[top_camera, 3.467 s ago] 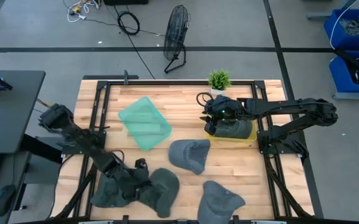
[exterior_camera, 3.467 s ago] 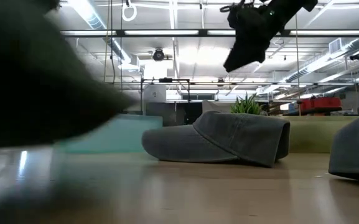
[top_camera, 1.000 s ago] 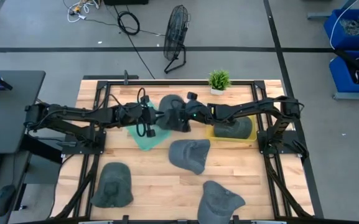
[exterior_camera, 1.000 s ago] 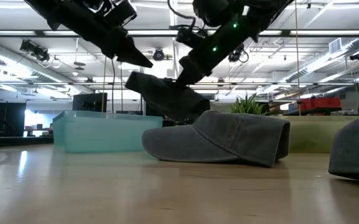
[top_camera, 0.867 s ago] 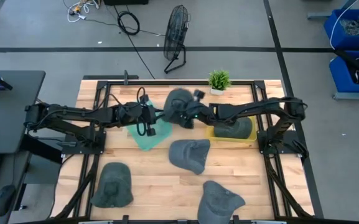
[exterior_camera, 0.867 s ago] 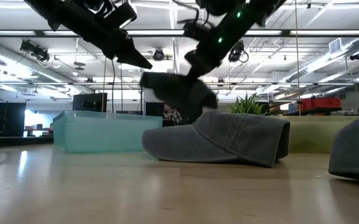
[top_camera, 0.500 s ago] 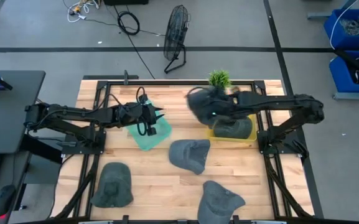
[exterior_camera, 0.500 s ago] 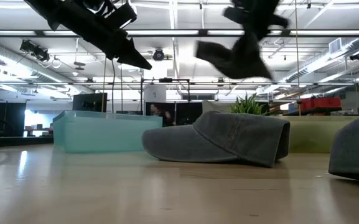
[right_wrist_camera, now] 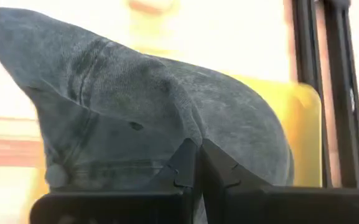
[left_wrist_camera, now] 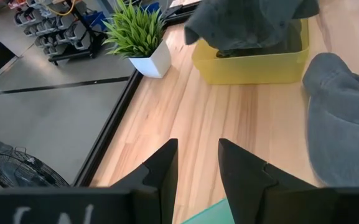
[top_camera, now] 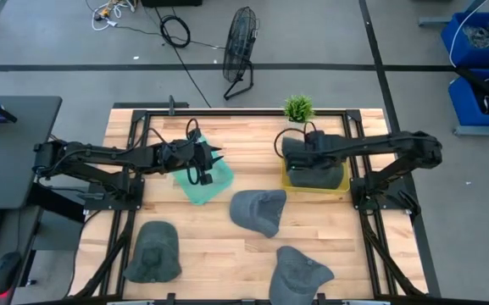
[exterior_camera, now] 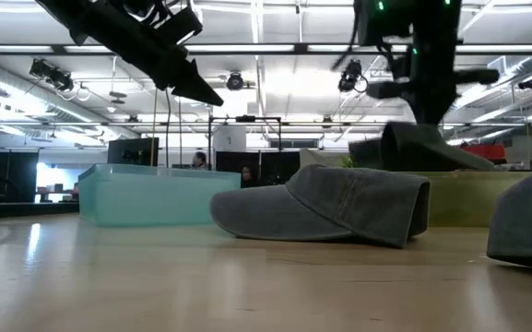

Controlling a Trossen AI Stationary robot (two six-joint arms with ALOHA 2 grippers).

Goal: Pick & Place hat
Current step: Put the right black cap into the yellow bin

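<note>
My right gripper point(top_camera: 291, 151) is shut on a grey hat point(right_wrist_camera: 135, 106) over the yellow bin point(top_camera: 343, 183) at the table's far right. In the low view the hat point(exterior_camera: 413, 148) hangs just above the bin's rim point(exterior_camera: 473, 198). More grey cloth point(top_camera: 320, 176) lies in the bin below it. My left gripper point(left_wrist_camera: 198, 168) is open with nothing between its fingers. It hovers over the teal bin point(top_camera: 200, 183) at the far left point(exterior_camera: 196, 89). My right gripper pinches the hat's grey cloth point(right_wrist_camera: 184, 135) between its two fingers, at a raised fold of the crown. The fingers point(exterior_camera: 424, 97) come from above, pointing down. The hat hangs below them over the yellow bin. Whether its lower edge rests on the cloth in the bin, I cannot tell.
Three more grey hats lie on the table: one at the middle point(top_camera: 258, 210), one near left point(top_camera: 152, 252), one near right point(top_camera: 299, 271). A small potted plant point(top_camera: 297, 108) stands at the far edge behind the yellow bin.
My right gripper has carried the hat from beside my left gripper, over the teal bin, toward the table's right edge. It swung the hat up and then lowered it over the yellow bin. The hat has stayed clear of the table throughout.
</note>
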